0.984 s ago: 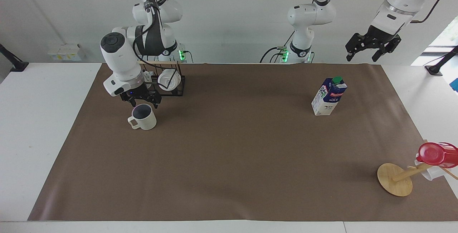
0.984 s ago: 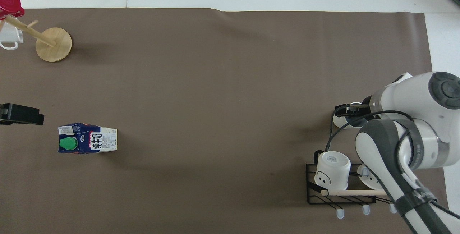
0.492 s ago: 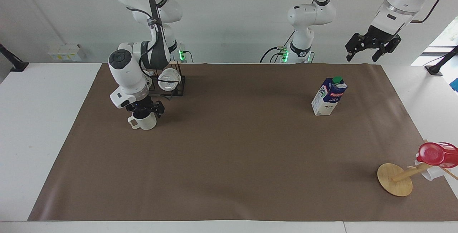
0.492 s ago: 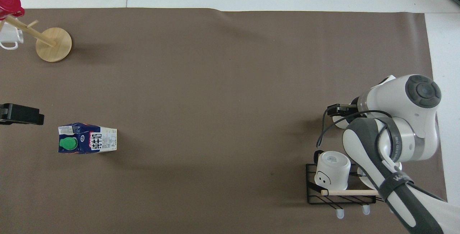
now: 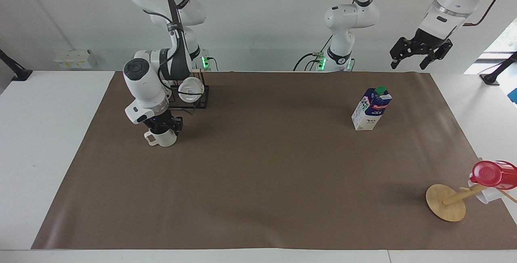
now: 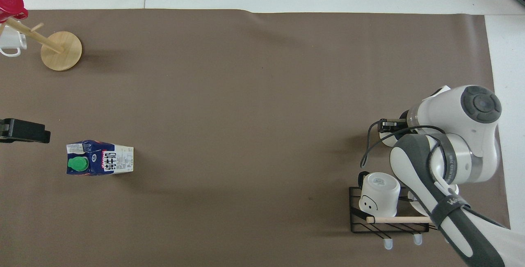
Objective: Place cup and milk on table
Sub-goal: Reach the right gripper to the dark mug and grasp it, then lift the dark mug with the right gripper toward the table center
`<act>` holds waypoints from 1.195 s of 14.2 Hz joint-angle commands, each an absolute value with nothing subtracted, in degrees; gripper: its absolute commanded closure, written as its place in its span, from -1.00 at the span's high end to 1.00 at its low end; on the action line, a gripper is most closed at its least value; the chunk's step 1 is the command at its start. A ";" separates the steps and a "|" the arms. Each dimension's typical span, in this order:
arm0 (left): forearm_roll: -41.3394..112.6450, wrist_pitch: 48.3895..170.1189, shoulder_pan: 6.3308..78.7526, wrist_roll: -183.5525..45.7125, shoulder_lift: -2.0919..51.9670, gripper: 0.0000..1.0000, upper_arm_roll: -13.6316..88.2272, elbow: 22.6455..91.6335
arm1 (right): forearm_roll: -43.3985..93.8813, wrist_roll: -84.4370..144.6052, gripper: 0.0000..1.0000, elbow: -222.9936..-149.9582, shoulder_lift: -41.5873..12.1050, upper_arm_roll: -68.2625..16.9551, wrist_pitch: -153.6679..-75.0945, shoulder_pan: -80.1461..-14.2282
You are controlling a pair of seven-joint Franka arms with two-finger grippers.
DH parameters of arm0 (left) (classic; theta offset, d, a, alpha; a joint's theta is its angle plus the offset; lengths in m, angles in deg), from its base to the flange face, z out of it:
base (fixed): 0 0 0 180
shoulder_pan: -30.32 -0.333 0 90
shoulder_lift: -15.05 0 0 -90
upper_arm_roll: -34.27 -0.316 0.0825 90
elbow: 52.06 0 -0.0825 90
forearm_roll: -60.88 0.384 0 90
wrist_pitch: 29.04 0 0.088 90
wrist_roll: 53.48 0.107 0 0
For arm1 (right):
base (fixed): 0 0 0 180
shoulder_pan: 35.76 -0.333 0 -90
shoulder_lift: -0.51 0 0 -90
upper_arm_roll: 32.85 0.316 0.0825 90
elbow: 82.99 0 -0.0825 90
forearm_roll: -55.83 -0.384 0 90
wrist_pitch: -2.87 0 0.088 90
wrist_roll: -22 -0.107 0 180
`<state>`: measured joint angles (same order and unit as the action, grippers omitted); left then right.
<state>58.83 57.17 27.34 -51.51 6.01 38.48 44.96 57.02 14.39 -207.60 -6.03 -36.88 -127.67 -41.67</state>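
Cup (image 5: 163,137) and right gripper (image 5: 163,125) are sitting in one vertical line: the gripper is pressing straight down onto the mug's rim, so the thing to be taken is lying directly beneath it, upright on the brown counter (image 5: 258,182), with its squared handle pointing toward the right arm's end of the counter. The right arm is plainly the nearer one; the mug is standing just farther from the robots than the black wire rack (image 5: 190,95) holding a white mug. Whether the right gripper's fingers are already clamping the rim I cannot tell. Compared with a second ago, the gripper is lower, now covering the mug's dark mouth, which was then showing. Milk (image 5: 371,109) is standing upright toward the left arm's end, untouched and unmoved, its long axis vertical. The left gripper (image 5: 420,51) is waiting high above that end, its fingers spread open and holding nothing.
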 commanded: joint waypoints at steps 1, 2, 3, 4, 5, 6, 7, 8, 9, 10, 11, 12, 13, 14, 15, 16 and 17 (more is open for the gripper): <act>58.15 55.60 26.28 -51.10 6.35 1.00 38.93 43.48 | 56.18 13.21 -1.00 -207.97 -6.17 -36.63 -128.80 -41.48; 58.15 55.60 26.28 -51.10 6.26 1.00 38.93 43.48 | 55.92 12.86 -1.00 -207.62 -6.43 -36.63 -128.79 -41.48; 58.15 55.60 26.28 -51.10 6.26 1.00 38.93 43.48 | 54.96 12.68 -1.00 -207.09 -6.78 -36.63 -128.71 -41.30; 58.15 55.60 26.28 -51.10 6.35 1.00 38.93 43.48 | 53.30 12.59 -1.00 -206.31 -7.22 -36.63 -128.53 -41.39; 58.15 55.60 26.28 -51.10 6.35 1.00 38.93 43.48 | 51.72 12.42 -1.00 -205.34 -7.74 -36.63 -128.27 -41.39; 58.15 55.60 26.28 -51.10 6.35 1.00 38.93 43.48 | 51.27 11.46 -1.00 -204.72 -8.01 -36.63 -128.18 -41.39; 58.15 55.60 26.28 -51.10 6.35 1.00 38.93 43.48 | 51.26 10.41 -1.00 -204.19 -8.01 -36.72 -128.27 -41.47; 58.15 55.60 26.28 -51.10 6.35 1.00 38.93 43.48 | 51.26 9.96 -1.00 -203.32 -7.93 -36.63 -128.18 -41.48; 58.15 55.60 26.28 -51.10 6.26 1.00 38.93 43.48 | 51.26 9.00 -1.00 -202.87 -7.58 -36.63 -128.18 -41.56; 58.15 55.60 26.28 -51.10 6.26 1.00 38.93 43.48 | 51.26 7.60 -1.00 -201.91 -7.23 -36.55 -128.01 -41.74; 58.15 55.60 26.28 -51.10 6.35 1.00 38.93 43.48 | 51.35 5.50 -1.00 -201.21 -6.79 -36.55 -127.57 -42.78; 58.15 55.60 26.28 -51.10 6.26 1.00 38.93 43.48 | 51.78 3.91 -1.00 -200.50 -6.09 -36.55 -126.52 -43.23; 58.15 55.60 26.28 -51.10 6.35 1.00 38.93 43.48 | 52.14 2.67 -1.00 -199.89 -5.30 -36.55 -125.20 -43.84; 58.15 55.60 26.28 -51.10 6.35 1.00 38.93 43.48 | 52.40 2.31 -1.00 -199.19 -4.51 -36.55 -123.97 -44.28; 58.15 55.60 26.28 -51.10 6.35 1.00 38.93 43.48 | 52.66 2.22 -1.00 -198.22 -3.71 -36.55 -121.87 -44.55; 58.15 55.60 26.28 -51.10 6.35 1.00 38.93 43.48 | 53.19 2.05 -1.00 -196.56 -3.18 -36.63 -119.07 -44.81; 58.15 55.60 26.28 -51.10 6.35 1.00 38.93 43.48 | 54.15 1.96 -1.00 -194.19 -3.01 -36.63 -115.47 -44.99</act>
<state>58.83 57.02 27.34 -51.51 6.01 38.48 44.96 52.70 3.30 -197.46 -4.48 -36.77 -120.99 -45.01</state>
